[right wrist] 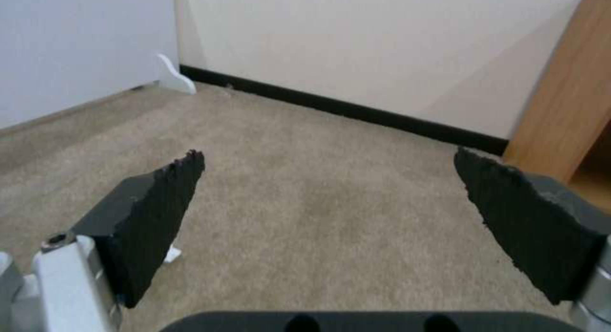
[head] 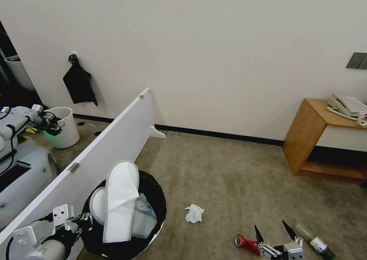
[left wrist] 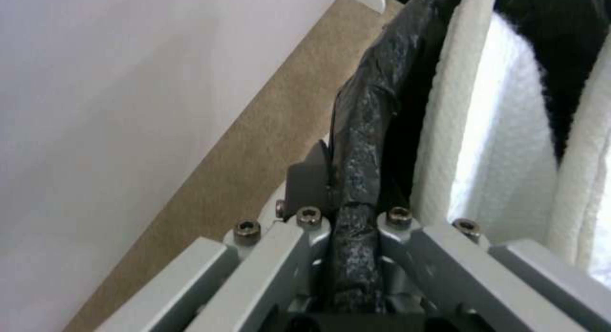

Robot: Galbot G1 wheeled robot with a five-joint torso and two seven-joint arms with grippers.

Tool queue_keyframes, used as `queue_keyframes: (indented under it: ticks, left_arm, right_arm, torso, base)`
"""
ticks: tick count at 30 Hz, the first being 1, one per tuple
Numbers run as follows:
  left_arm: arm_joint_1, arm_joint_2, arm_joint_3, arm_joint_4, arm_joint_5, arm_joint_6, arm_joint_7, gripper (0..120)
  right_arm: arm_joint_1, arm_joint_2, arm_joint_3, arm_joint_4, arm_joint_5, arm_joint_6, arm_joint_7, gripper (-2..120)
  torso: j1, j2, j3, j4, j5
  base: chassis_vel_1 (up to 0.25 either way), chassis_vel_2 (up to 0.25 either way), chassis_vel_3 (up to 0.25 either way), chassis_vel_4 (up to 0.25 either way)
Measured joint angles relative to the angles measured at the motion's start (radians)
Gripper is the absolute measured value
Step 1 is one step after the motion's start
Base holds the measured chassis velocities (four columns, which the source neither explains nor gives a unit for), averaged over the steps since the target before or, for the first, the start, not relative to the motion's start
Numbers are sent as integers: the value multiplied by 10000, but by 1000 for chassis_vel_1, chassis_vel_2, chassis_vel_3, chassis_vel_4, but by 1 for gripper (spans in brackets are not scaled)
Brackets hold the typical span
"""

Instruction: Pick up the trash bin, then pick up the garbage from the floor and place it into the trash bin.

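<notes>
Left gripper (head: 82,218) pinched the trash bin (head: 153,199) rim; right gripper (head: 274,229), fingers spread, hovered above the red can (head: 246,243), probably next to grab.

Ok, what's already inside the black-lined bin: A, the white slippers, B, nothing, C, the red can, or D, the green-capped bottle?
A: two white slippers stand in the trash bin; the red can and bottle lie on the carpet.

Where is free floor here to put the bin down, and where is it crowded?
Bare carpet lies between white panel, wooden table and crumpled tissue. Crowded: red can and bottle flank the open right pincer.
</notes>
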Motion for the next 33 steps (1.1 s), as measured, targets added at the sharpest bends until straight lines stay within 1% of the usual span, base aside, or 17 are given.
queue_keyframes:
  ticks: [10, 13, 15, 22, 25, 27, 33]
  left_arm:
    - [52, -31, -46, -49, 6, 12, -1, 2]
    - [129, -88, -74, -97, 29, 14, -3, 2]
    - [202, -211, -88, -187, 97, 28, -37, 2]
    - [260, -286, -122, -274, 108, 51, -105, 2]
    - [286, -310, -151, -308, 123, 54, -111, 2]
    - [292, -313, -193, -336, 120, 65, -112, 2]
    - [288, -305, -235, -338, 108, 74, -118, 2]
  right_arm:
    - [82, -137, -241, 6, -5, 0, 105, 100]
    - [191, -254, -351, 27, 79, -101, 179, 100]
    - [269, -467, -513, 24, 240, -185, 218, 100]
    - [349, -707, -693, 24, 333, -375, 228, 100]
    - [377, -848, -709, 40, 328, -598, 179, 100]
    - [403, -1022, -695, 48, 332, -933, 132, 100]
    - [489, -1292, -552, -47, 325, -1318, -43, 100]
  torso:
    - [-1, 0, -2, 1, 0]
    - [0, 0, -2, 0, 0]
    - [0, 0, -1, 0, 1]
    - [0, 0, -2, 0, 0]
    - [-1, 0, -1, 0, 0]
    - [0, 0, -1, 0, 1]
    - [0, 0, -1, 0, 1]
  base:
    - [-4, 5, 4, -2]
    - [0, 0, 0, 0]
    - [0, 0, 0, 0]
    - [0, 0, 0, 0]
    - [0, 0, 0, 0]
    - [0, 0, 0, 0]
    - [0, 0, 0, 0]
